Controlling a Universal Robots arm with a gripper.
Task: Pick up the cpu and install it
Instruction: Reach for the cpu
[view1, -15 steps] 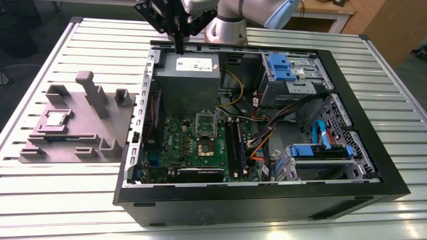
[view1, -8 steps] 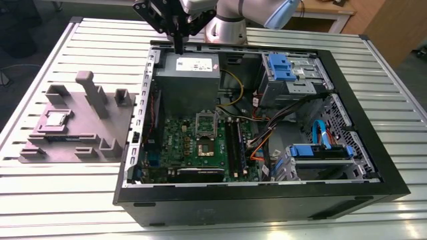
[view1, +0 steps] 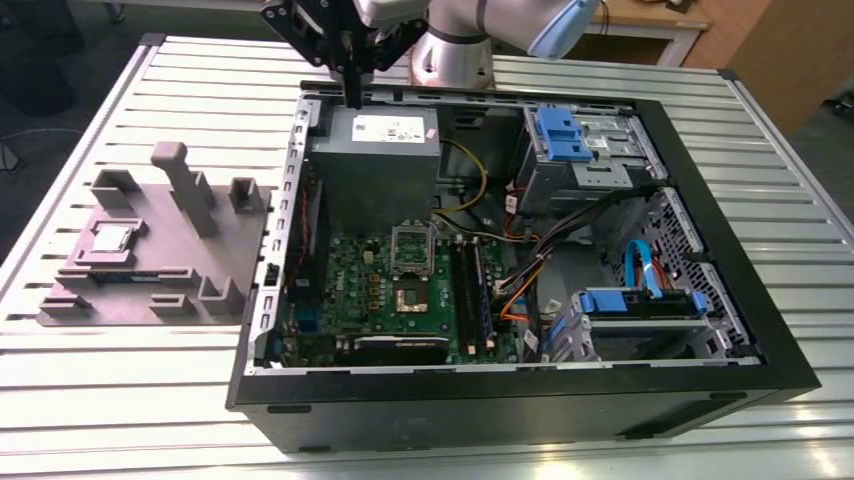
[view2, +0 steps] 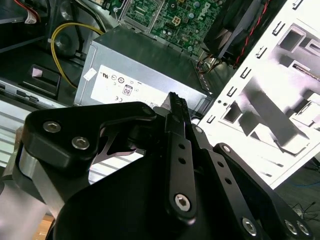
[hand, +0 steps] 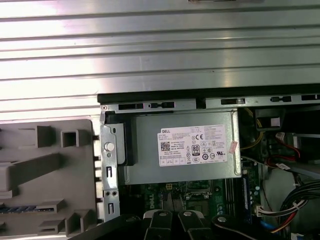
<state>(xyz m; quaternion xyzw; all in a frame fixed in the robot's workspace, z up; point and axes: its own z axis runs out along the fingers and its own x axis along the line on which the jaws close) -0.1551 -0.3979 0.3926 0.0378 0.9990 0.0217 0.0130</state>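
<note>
The pincer (view1: 352, 97) hung from the arm (view1: 454, 40) over the far rim of the open computer case (view1: 747, 300), fingers pointing down. They were drawn close together with nothing held between them; in the second wrist view they (view2: 174, 102) showed as one narrow black edge.

Directly beneath the pincer lay the grey power-supply box (view1: 378, 160), label side up. The yellow cable (view1: 463, 170) curved just beside that box. Past the box from the pincer sat the green motherboard (view1: 400, 300) with its square socket (view1: 408, 297). Two blue drive brackets (view1: 558, 135) (view1: 641, 303) were on the case's other side, toward the exterior view's right of the pincer.

The cpu (view1: 110, 238) lay well apart from the pincer, outside the case toward the exterior view's left. It sat flat, silver top upward, in a recess of the grey fixture tray (view1: 160, 270).

Case and tray both rested on a table of ribbed aluminium slats (view1: 134, 400), bright under the lighting. Beyond the table, behind the arm, wooden furniture (view1: 761, 50) was noted.
</note>
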